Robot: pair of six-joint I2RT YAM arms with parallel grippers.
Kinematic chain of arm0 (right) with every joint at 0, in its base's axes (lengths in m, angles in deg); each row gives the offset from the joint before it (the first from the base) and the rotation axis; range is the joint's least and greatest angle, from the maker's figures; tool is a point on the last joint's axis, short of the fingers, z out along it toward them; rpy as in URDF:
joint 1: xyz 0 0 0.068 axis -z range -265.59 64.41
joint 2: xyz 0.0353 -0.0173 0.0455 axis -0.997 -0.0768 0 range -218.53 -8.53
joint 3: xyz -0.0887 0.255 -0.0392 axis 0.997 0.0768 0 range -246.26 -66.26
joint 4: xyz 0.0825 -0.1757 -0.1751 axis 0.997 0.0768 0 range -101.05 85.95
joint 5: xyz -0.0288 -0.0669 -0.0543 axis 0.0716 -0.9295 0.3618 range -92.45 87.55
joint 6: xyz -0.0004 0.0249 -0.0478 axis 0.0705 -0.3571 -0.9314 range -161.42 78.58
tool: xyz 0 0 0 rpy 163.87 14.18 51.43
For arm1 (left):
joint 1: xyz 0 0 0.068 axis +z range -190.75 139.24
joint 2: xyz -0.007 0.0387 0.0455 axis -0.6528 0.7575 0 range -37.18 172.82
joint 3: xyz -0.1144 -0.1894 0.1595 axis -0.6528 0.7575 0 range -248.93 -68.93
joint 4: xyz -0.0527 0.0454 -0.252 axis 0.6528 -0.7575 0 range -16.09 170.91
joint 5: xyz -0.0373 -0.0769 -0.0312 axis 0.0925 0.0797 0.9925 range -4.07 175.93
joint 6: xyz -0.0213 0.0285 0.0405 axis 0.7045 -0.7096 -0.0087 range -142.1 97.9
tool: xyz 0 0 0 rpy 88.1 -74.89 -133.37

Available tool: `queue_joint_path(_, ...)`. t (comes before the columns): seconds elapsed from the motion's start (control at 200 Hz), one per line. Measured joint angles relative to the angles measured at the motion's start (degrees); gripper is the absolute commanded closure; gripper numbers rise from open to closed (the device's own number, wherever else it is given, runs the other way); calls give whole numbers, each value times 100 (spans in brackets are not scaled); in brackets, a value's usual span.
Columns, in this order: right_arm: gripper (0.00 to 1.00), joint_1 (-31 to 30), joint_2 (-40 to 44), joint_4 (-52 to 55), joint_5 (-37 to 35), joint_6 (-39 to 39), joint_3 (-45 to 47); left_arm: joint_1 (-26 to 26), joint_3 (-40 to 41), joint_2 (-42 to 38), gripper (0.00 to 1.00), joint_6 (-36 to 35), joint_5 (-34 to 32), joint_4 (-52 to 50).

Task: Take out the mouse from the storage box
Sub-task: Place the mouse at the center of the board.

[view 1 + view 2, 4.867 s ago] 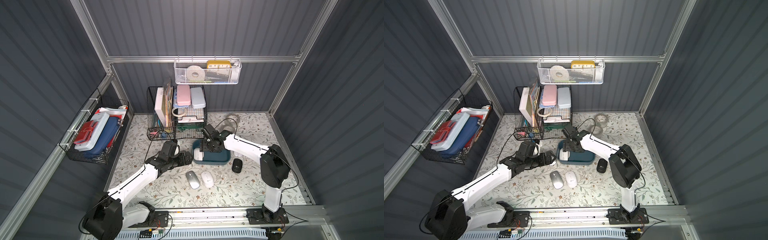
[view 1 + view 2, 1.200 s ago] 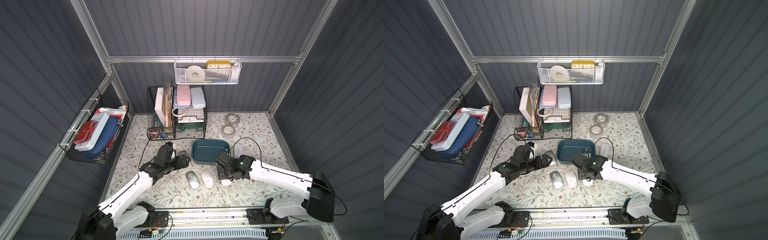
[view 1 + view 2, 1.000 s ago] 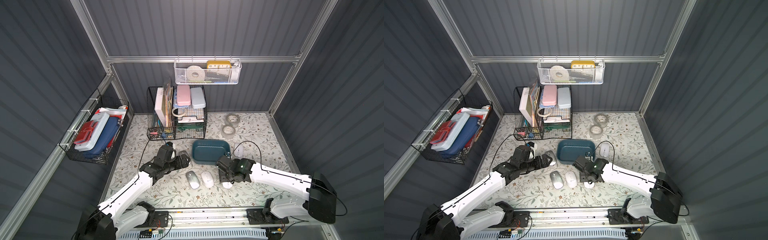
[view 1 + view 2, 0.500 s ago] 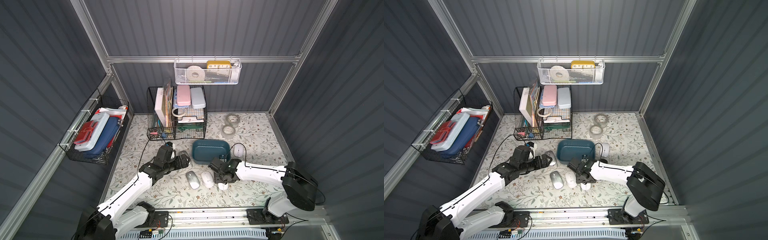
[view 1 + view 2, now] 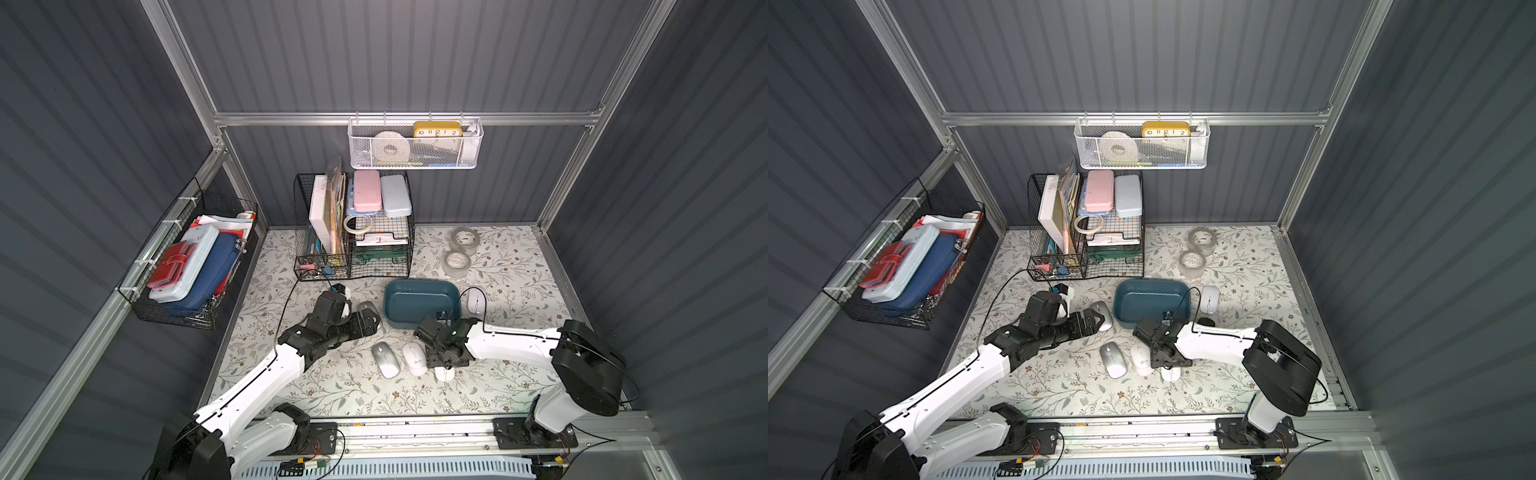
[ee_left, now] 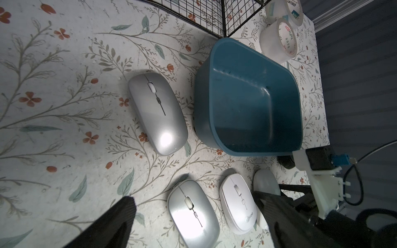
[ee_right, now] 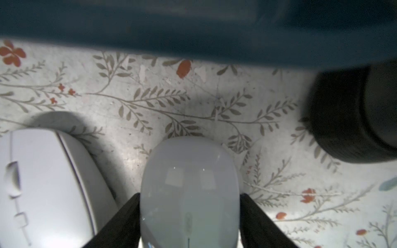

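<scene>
Storage box (image 5: 422,300): a shallow dark teal plastic tub with rounded corners. It stands on the floral-patterned table mat (image 5: 332,386), in front of the black wire rack (image 5: 380,266). In the left wrist view we see down to its plain teal floor.
Mouse (image 7: 190,169): a glossy, pale white plastic mouse. It lies on the mat outside the tub, in front of it, at the right end of a row of three.
Right gripper (image 5: 442,365): set low over this mouse. In the right wrist view its two black fingers (image 7: 124,225) stand one at each flank, right against the shell. We cannot tell whether they press the mouse or only stand beside it.
Left gripper (image 5: 369,321): jaws wide apart with nothing between them, well above the mat. It is near a slim silver mouse (image 6: 156,113) that lies close to the tub's left end wall.
Row neighbours: a matt white mouse with a grey scroll wheel (image 6: 238,204) lies just beside the pale one. Next to it is a second silver mouse (image 6: 193,214).
Other mice: we see a small black mouse (image 7: 354,118) near the tub's front right corner. A white mouse (image 5: 475,300) lies just beside the tub's right end.
Tape: one roll of clear tape (image 5: 464,237) and a second roll (image 5: 457,262) sit on the mat behind the tub, well apart from both grippers.
</scene>
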Motion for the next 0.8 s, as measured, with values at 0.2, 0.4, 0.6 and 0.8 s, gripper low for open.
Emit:
queue_joint_path(0.2,24,0,157,404,-197,-44,-199,0,-26,28,1,-7,-31,-111)
queue_joint_path(0.4,21,-2,1056,1250,-695,-184,-835,0,-616,31,1,-177,-140,-610)
queue_joint_path(0.6,18,-2,1976,1764,-1202,-372,-1137,0,-1296,-127,1,-393,-463,-977)
queue_joint_path(0.8,15,-4,2894,1731,-1670,-481,-925,0,-1314,-592,1,-446,-892,-1187)
